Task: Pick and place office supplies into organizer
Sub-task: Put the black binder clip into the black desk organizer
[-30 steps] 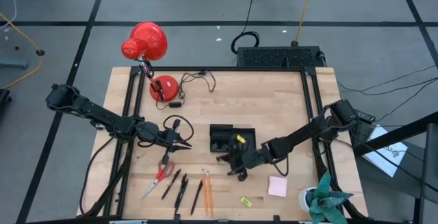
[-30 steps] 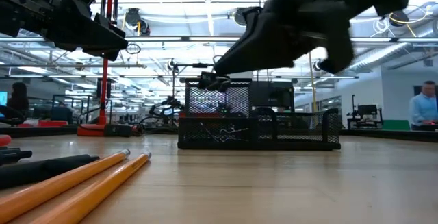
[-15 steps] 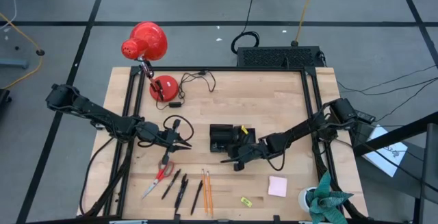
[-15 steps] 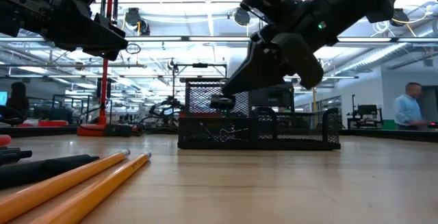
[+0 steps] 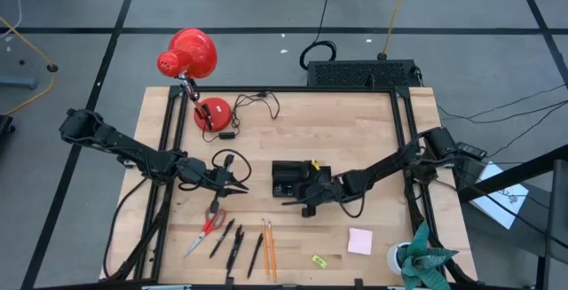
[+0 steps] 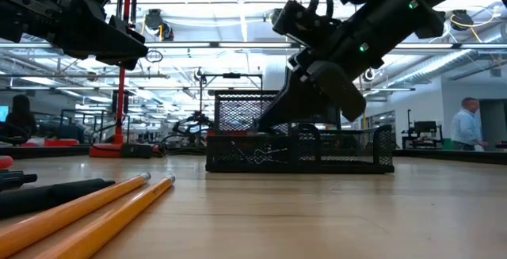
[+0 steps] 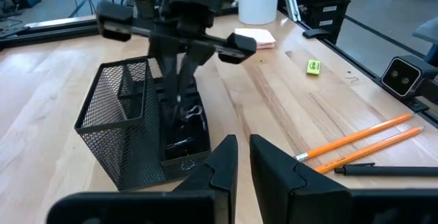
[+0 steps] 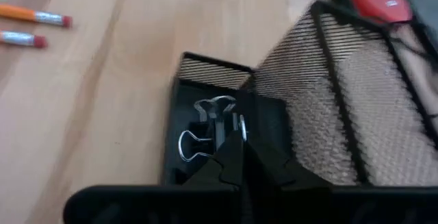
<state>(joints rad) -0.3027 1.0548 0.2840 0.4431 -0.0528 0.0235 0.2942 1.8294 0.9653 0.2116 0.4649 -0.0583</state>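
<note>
On the desk [image 5: 355, 121] we list the organizer [image 5: 289, 180] at centre with binder clips [image 8: 205, 131] in it, scissors [image 5: 209, 226], pens [image 5: 232, 242] and pencils [image 5: 268, 246] before it, sticky-note pad [image 5: 359, 240] right of those.

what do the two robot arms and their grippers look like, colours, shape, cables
Both arms are slim, black and jointed. The left arm has a black cable looping near its wrist. The right arm shows small green lights on its body in the low view. The left gripper has two flat, angular black fingers. The right gripper has the same dark tapering fingers, below a black crossbar.
</note>
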